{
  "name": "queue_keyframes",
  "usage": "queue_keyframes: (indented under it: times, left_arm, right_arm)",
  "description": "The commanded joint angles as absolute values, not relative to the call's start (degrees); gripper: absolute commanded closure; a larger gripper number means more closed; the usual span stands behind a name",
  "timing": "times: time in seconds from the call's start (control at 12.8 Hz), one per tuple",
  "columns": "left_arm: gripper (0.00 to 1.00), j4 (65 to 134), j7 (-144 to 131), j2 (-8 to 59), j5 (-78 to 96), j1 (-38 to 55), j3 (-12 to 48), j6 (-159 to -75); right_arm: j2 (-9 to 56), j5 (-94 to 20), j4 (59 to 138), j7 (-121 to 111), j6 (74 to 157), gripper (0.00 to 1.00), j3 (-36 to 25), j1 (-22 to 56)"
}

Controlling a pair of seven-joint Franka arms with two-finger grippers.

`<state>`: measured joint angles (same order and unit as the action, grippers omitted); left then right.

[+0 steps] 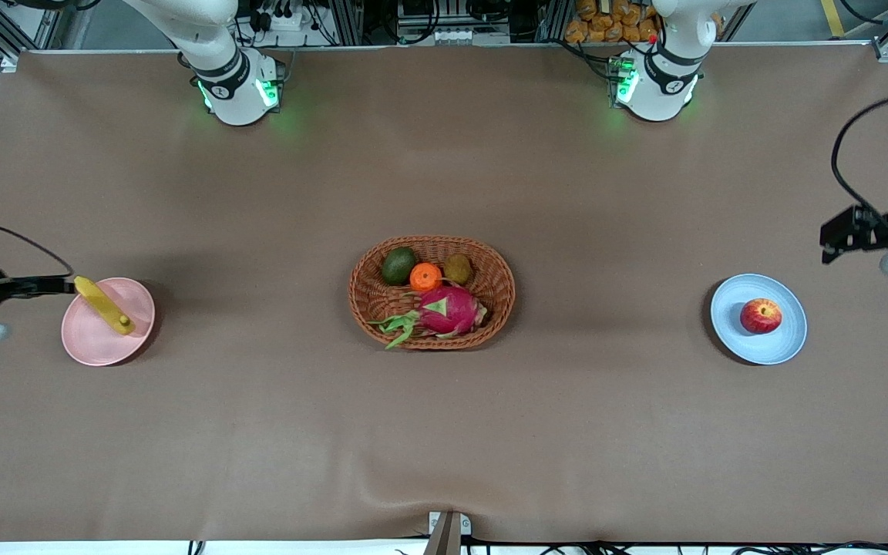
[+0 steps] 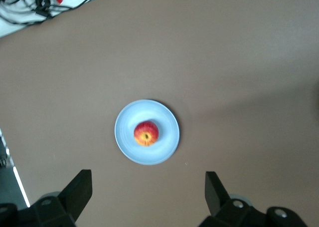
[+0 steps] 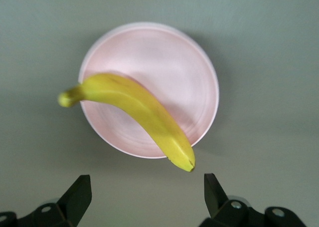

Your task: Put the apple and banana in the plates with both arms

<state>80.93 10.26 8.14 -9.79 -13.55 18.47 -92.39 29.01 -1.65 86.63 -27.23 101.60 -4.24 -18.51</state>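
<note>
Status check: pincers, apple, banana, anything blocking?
Both pincers open, empty: left pincer above blue plate, right pincer above pink plate. Apple on blue, banana across pink. No obstructions.

A robotics lab: two white jointed arms on green-lit bases point(image 1: 240, 92) bolted to a brown cloth-covered counter point(image 1: 444, 432), aluminium framing, tangled black cables point(image 1: 290, 19) and power strips along its edge.
</note>
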Motion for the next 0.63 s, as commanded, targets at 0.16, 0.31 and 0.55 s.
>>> queue_keyframes:
  times: [0.16,0.31,0.55]
  left_arm:
    - [0.0,82.1,0.5,1.8,-3.3,-14.6,19.3,-83.6]
    - [0.0,82.4,-0.3,0.1,-2.2,-14.7,19.2,-82.2]
    - [0.0,84.6,-2.3,-2.6,-0.8,-11.8,16.7,-81.9]
  right_arm:
    - [29.0,-4.3,71.1,-27.2,91.3,0.0,-4.7,-15.1]
    - [28.0,-4.4,67.3,-24.7,87.0,0.0,-5.2,-13.3]
    - [21.7,-4.0,67.4,-0.9,82.3,0.0,-4.6,-9.2]
